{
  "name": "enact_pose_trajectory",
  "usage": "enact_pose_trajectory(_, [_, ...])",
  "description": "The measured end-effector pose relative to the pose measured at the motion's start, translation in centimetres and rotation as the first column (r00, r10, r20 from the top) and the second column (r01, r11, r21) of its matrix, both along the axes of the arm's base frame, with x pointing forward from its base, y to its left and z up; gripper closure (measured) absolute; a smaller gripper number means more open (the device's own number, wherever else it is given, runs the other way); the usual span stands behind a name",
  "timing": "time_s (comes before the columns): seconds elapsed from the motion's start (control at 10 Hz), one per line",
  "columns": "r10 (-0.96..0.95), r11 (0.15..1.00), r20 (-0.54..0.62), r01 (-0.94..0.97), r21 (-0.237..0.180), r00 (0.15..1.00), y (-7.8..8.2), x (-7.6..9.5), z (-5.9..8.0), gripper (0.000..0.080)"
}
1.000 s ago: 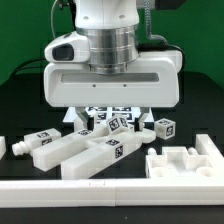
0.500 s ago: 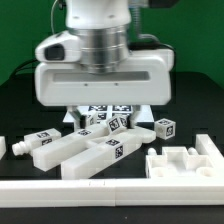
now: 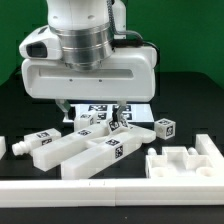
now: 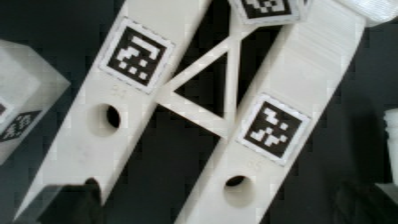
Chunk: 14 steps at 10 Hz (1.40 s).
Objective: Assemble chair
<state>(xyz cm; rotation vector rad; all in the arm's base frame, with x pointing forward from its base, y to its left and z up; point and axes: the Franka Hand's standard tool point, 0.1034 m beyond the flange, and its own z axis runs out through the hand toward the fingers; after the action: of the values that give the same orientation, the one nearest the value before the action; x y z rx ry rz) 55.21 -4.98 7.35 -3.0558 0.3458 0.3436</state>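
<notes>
Locate the gripper (image 3: 91, 106) hanging over the far middle of the black table (image 3: 195, 100), jaws spread wide and holding nothing. Find the chair parts below and in front of it: long bars (image 3: 85, 150) lying side by side, slanting from near left toward the far middle, with small cubes (image 3: 117, 125) bunched at their far ends beneath the hand. Note a single cube (image 3: 163, 128) set apart on the exterior view's right, bare table around it. Note the seat frame (image 3: 185, 160) nearer on that side, separated from the bars by a narrow dark gap. Observe the marker board (image 3: 140, 113) lying flat behind the cubes, partly hidden by the hand. Note the border rail (image 3: 110, 190) closing the near edge across the full width, just in front of bars and frame. In the wrist view, see two bars with a diagonal brace (image 4: 210, 85) between them, tags facing up, a round hole (image 4: 111, 118) in each, dark table on both outer sides.
</notes>
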Motion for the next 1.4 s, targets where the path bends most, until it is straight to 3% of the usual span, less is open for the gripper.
enact_pose_trajectory(0.3, [0.015, 0.999, -0.062, -0.013, 0.031, 0.998, -1.5, -1.6, 0.2, 0.015])
enact_pose_trajectory(0.5, [0.034, 0.997, -0.201, -0.02, 0.074, 0.979, -2.2, -3.9, 0.3, 0.015])
enact_pose_trajectory(0.8, [0.053, 0.994, -0.34, -0.016, 0.11, 0.939, -1.9, -4.1, 0.1, 0.015])
enact_pose_trajectory(1.1, [0.066, 0.985, -0.557, 0.037, 0.171, 0.828, -3.0, -6.6, -0.9, 0.015])
enact_pose_trajectory(1.3, [0.092, 0.981, -0.619, 0.037, 0.193, 0.78, -2.9, -7.4, -1.4, 0.015])
enact_pose_trajectory(1.4, [0.109, 0.975, -0.692, 0.058, 0.213, 0.714, -2.6, -8.5, -1.0, 0.015])
